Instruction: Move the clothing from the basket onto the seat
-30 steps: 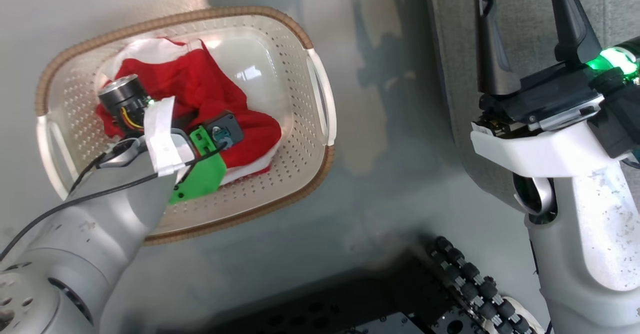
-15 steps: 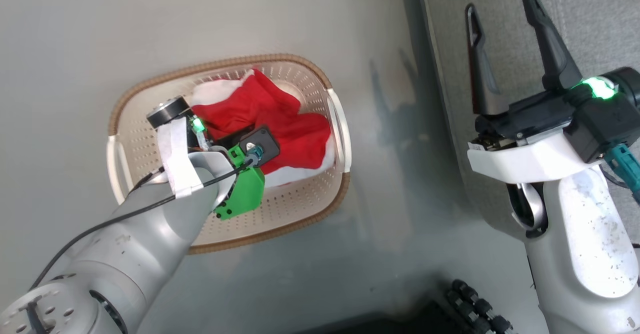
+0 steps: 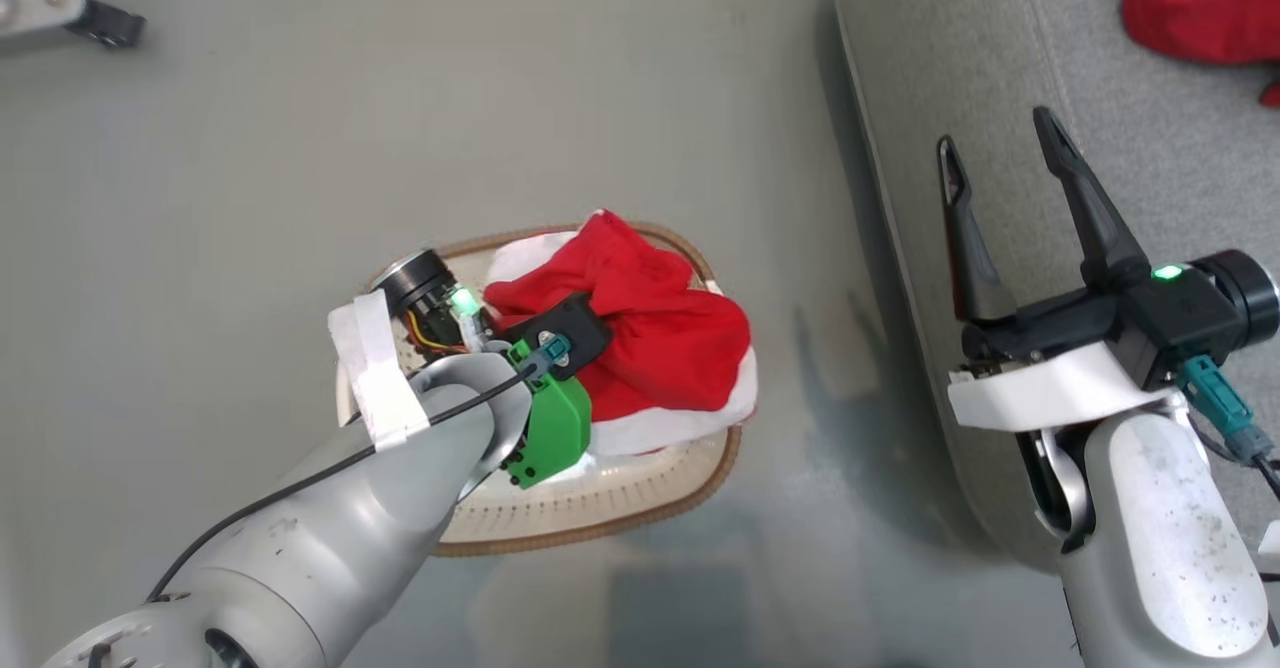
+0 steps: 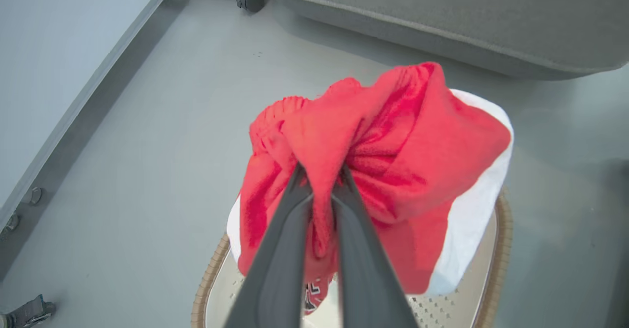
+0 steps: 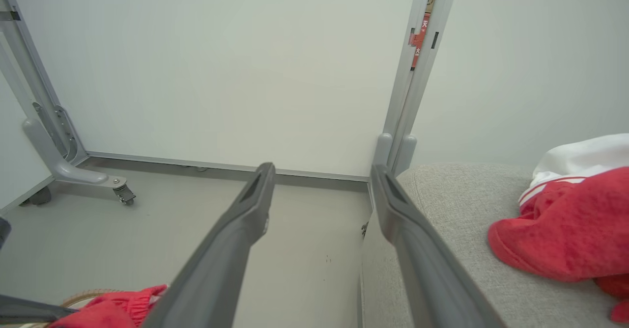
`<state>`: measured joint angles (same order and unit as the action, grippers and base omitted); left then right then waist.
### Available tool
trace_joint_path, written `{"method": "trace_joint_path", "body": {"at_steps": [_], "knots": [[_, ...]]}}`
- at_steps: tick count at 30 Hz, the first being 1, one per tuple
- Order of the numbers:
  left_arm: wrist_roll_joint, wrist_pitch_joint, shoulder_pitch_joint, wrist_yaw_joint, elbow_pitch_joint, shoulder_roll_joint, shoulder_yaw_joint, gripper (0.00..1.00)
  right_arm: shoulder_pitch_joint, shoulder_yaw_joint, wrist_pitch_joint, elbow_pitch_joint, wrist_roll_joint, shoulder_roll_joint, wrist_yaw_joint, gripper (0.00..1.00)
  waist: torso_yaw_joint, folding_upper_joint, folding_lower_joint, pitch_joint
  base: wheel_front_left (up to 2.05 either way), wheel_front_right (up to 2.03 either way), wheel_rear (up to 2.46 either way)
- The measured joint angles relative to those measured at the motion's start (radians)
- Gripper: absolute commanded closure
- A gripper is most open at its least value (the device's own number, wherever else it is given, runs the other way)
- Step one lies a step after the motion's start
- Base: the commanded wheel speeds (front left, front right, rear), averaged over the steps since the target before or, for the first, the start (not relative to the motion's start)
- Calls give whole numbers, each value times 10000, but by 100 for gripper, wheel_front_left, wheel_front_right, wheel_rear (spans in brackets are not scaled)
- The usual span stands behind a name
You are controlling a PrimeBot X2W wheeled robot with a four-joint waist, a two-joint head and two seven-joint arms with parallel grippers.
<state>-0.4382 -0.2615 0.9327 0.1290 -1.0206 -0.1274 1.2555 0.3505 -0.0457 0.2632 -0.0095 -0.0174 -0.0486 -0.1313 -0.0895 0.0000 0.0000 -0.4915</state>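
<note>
A red garment (image 3: 660,338) with white trim hangs bunched over the basket (image 3: 600,518), one fold clamped between the jaws of the left gripper (image 4: 320,178). The cream perforated basket with its brown rim stands on the floor (image 3: 300,148), near the grey seat (image 3: 960,68). A second red garment (image 3: 1200,3) lies crumpled on the seat.

A smooth pale-grey floor (image 3: 400,98) with a soft sheen met plain off-white wall panels (image 5: 221,63) along a grey skirting strip (image 5: 196,168). A grey metal upright post (image 5: 413,82) stood where two panels joined, and a grey castored metal foot (image 5: 69,173) sat at the floor's edge.
</note>
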Motion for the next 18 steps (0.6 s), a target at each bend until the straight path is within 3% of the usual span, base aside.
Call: {"method": "trace_joint_path", "body": {"at_steps": [18], "knots": [[366,-10,-1380,-589,4194,-765,-2815,100,-1252,259,0,316,-65,-2,0,0,783,0,0,2502,0,0,0]]}}
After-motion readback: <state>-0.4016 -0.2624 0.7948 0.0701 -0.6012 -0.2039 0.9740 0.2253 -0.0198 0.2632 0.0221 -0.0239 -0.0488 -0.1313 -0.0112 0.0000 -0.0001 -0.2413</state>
